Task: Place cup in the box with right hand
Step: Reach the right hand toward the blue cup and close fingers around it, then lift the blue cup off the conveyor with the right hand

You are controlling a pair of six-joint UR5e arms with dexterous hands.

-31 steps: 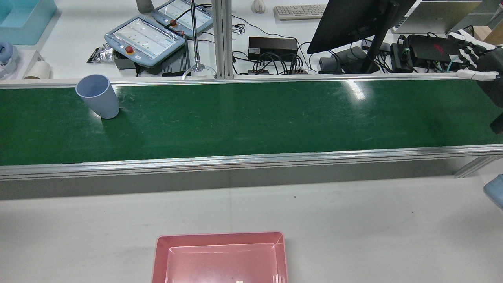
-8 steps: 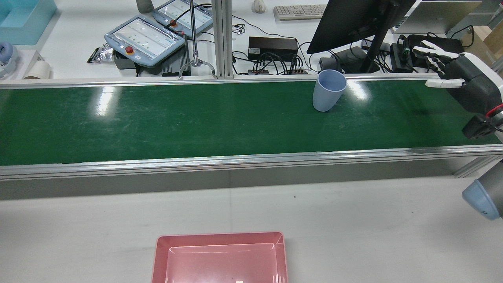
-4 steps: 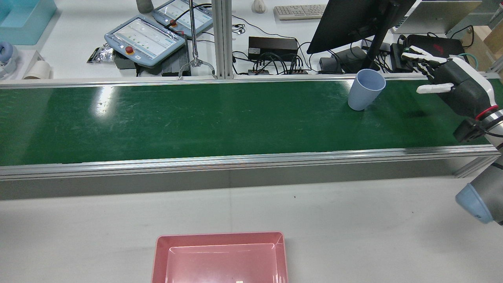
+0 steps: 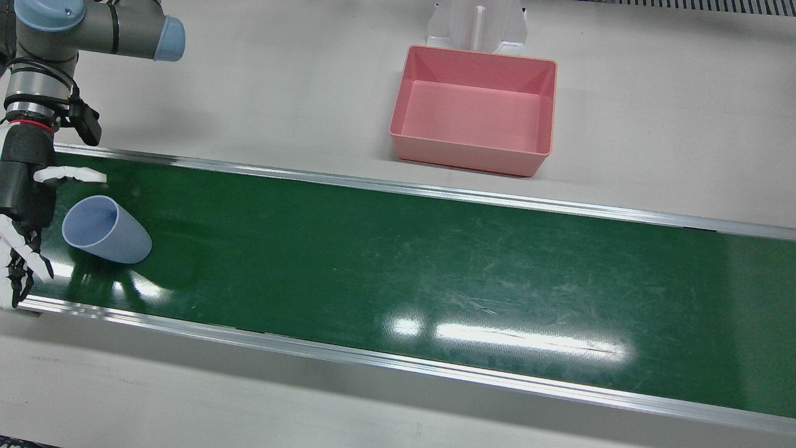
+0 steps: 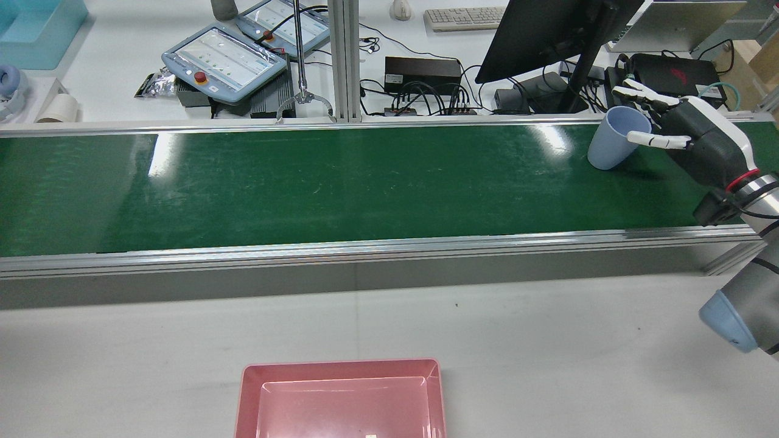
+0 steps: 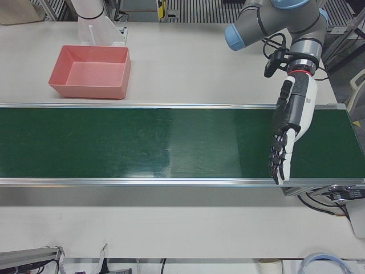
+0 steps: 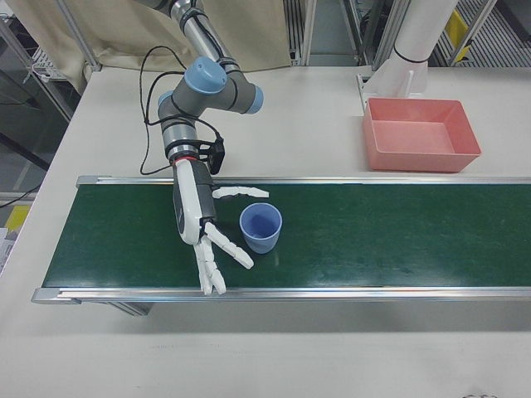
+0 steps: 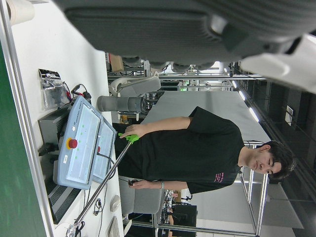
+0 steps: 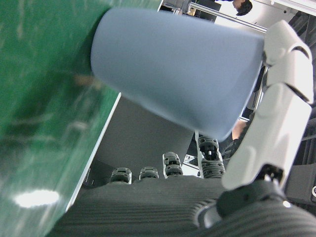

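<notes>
A light blue cup stands upright, mouth up, on the green belt near its right end in the rear view. It also shows in the front view, the right-front view and, close up, the right hand view. My right hand is open with its palm facing the cup. The cup sits between its thumb and its fingers; I cannot tell whether they touch. My left hand is open and empty over the belt's other end. The pink box is empty on the white table.
Aluminium rails run along both belt edges. Behind the belt stand a monitor, teach pendants and cables. The box stands across the near rail from the belt. A person shows in the left hand view.
The cup has ridden the belt from the far left to the right end. My right hand has come down and left, so the cup now stands between thumb and fingers.
</notes>
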